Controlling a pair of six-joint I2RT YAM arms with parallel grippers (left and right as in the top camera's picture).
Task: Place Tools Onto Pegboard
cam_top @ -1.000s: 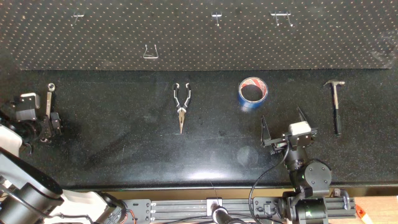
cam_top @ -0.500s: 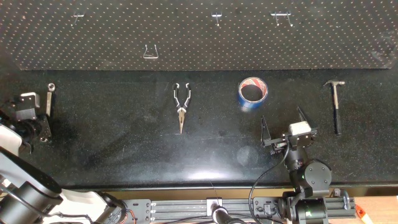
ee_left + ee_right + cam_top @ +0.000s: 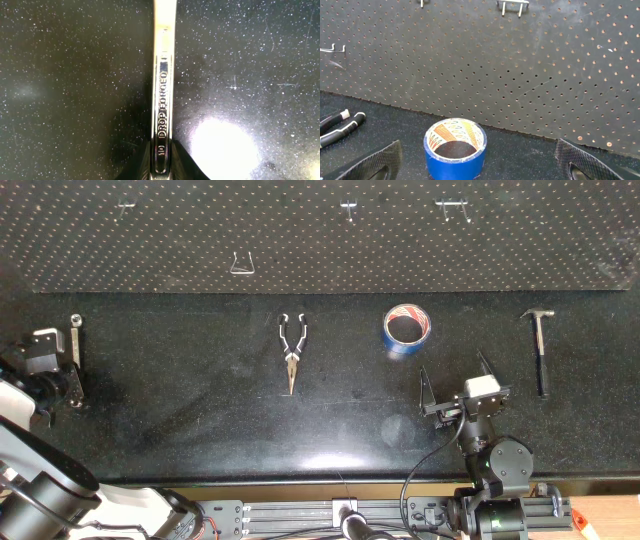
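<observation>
The black speckled tabletop (image 3: 200, 415) is backed along its far edge by a dark pegboard (image 3: 300, 240), on which metal hooks (image 3: 241, 263) are hung. Near the left edge, the wrench (image 3: 75, 340) is clamped at its near end by the left gripper (image 3: 70, 388), whose fingers are closed tight on the shaft. Pliers (image 3: 292, 350) are laid near the middle, the blue tape roll (image 3: 406, 328) right of them, and a hammer (image 3: 540, 350) by the right edge. The right gripper (image 3: 453, 365) is held wide apart in front of the tape.
</observation>
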